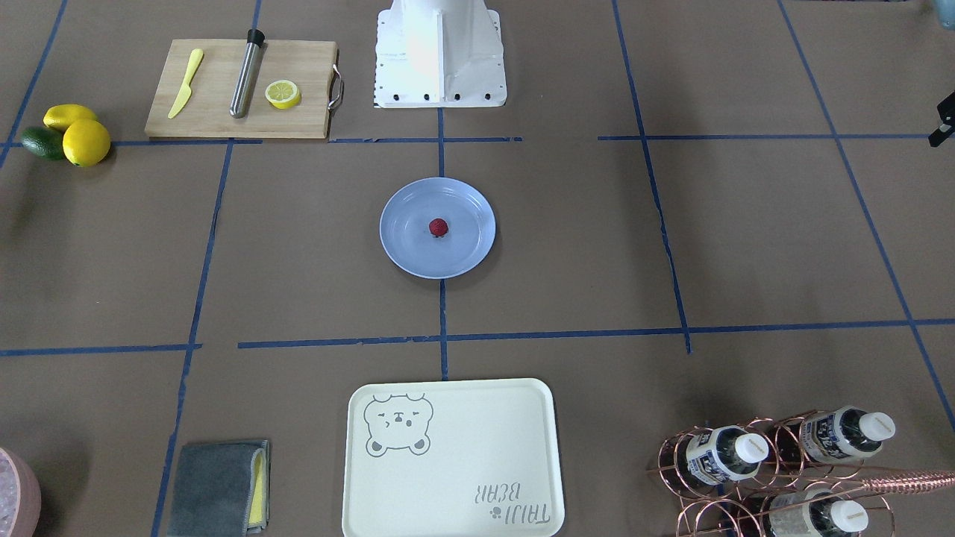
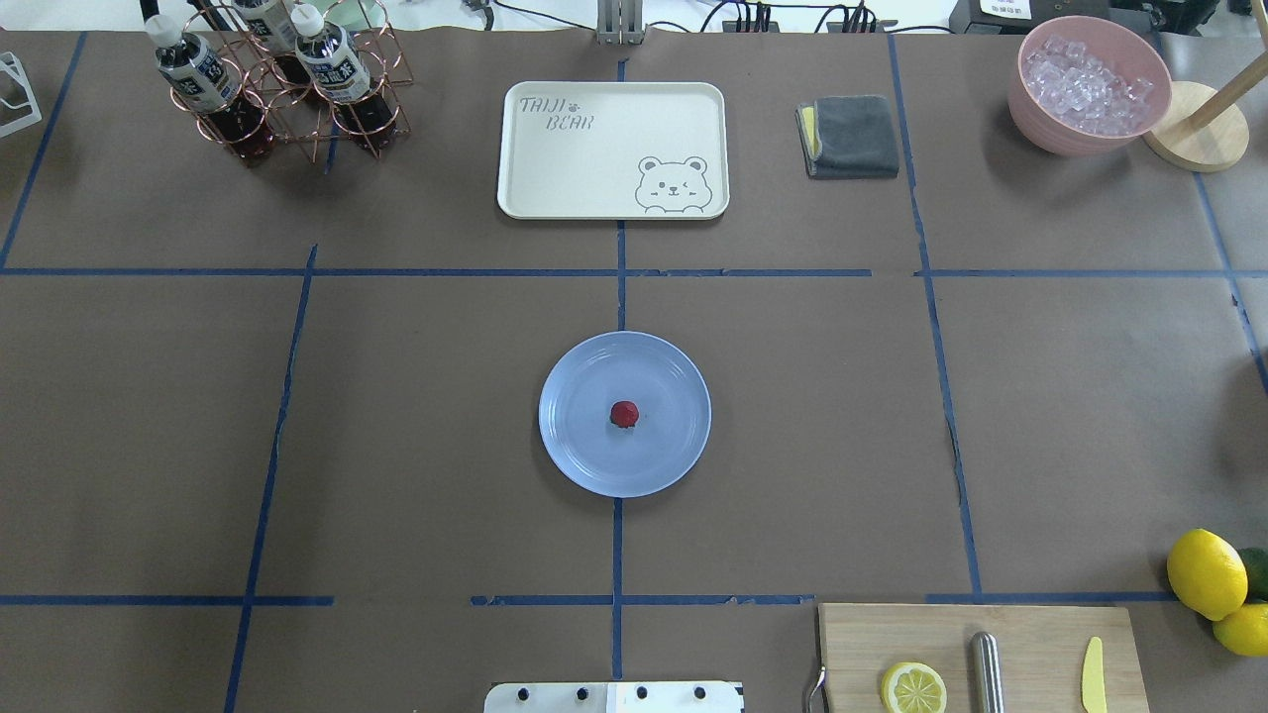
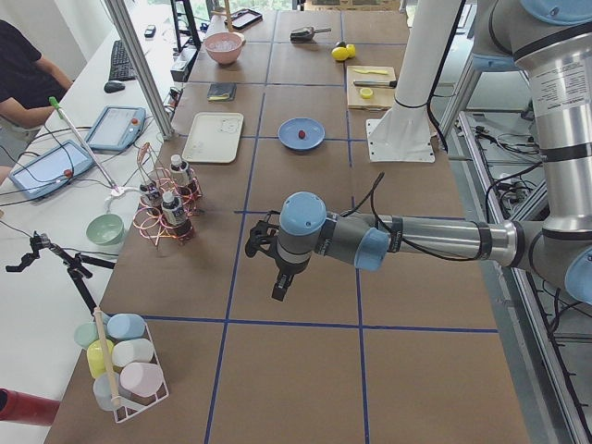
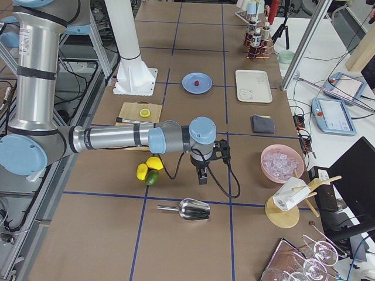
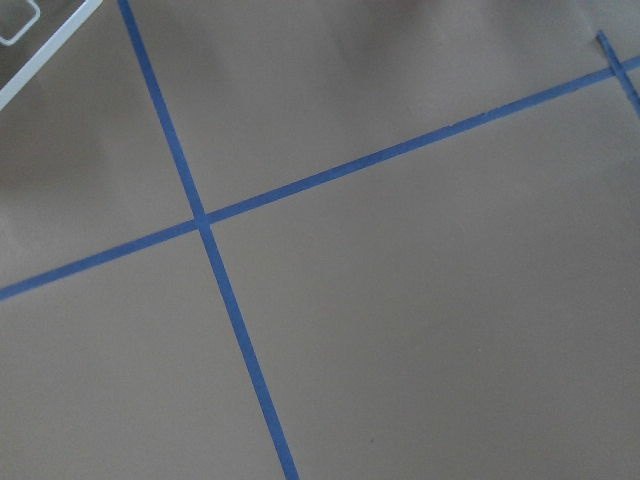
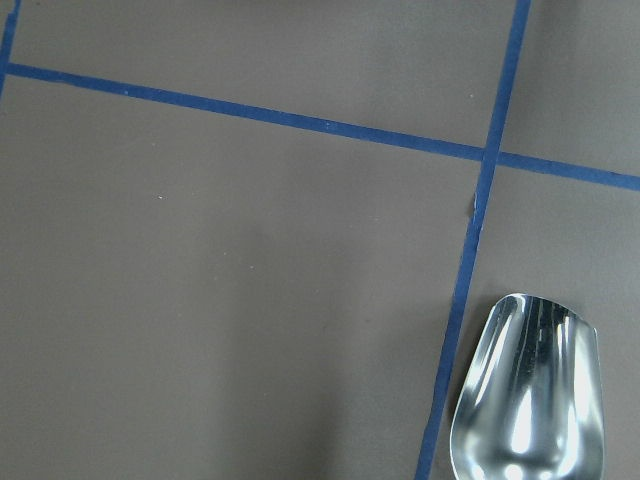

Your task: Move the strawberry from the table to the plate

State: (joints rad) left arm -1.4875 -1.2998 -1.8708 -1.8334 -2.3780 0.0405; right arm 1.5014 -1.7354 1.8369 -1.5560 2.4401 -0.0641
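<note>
The small dark-red strawberry [image 2: 624, 414] lies in the middle of the round pale-blue plate [image 2: 575, 451], which rests at the centre of the brown-paper table [image 2: 426, 416]. The front-facing view shows the same strawberry [image 1: 438, 227] on the plate [image 1: 403, 246]. My left gripper [image 3: 279, 289] hangs over bare table far from the plate, seen in the left side view and at the right edge of the front view. My right gripper [image 4: 202, 175] hangs beside the lemons, seen only in the right side view. I cannot tell whether either is open or shut. Both wrist views show no fingers.
A wooden cutting board [image 1: 224, 112] carries a yellow knife, a metal cylinder and a lemon half. Lemons and an avocado [image 1: 43, 142] lie nearby. A cream bear tray [image 2: 612, 149], grey cloth [image 2: 850, 136], bottle rack [image 2: 267, 79], ice bowl [image 2: 1088, 84] and metal scoop [image 6: 530, 390] stand around.
</note>
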